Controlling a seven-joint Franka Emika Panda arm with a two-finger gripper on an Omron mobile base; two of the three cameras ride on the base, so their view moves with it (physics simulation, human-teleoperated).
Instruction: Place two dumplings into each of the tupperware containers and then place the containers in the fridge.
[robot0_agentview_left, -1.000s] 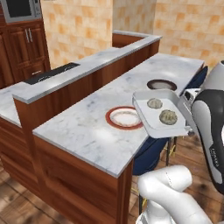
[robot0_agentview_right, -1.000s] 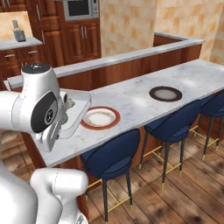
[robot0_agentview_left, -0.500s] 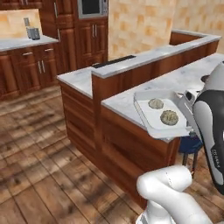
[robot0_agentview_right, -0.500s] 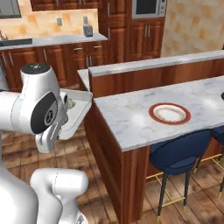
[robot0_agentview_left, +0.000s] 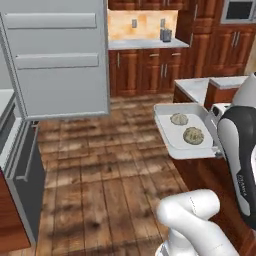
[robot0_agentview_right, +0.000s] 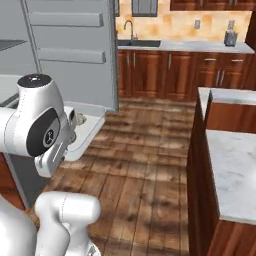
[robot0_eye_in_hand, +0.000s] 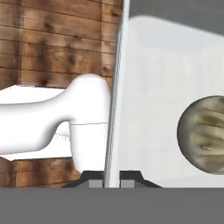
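Now you are carrying the white tupperware container (robot0_agentview_left: 181, 131) with two dumplings (robot0_agentview_left: 193, 135) lying in it, held out level above the wooden floor (robot0_agentview_left: 100, 170). The gripper (robot0_eye_in_hand: 112, 177) is clamped shut on the container's rim, its tips pinching the thin wall from both sides at one edge. One dumpling (robot0_eye_in_hand: 203, 133) is sitting close to that gripped edge. The fridge (robot0_agentview_left: 30, 115) is standing open ahead on the left, its door (robot0_agentview_left: 57, 55) swung out, well apart from the container.

You are holding the tray by one edge only, so any quick swing of the arm or sharp turn of the base could tilt it and roll the dumplings out; the door could also catch the tray as you are closing in.

Compared with half a second ago, the base is turning away from the worktop (robot0_agentview_right: 232, 165); the fridge is coming into sight, while the tray is sitting the same in the grip.
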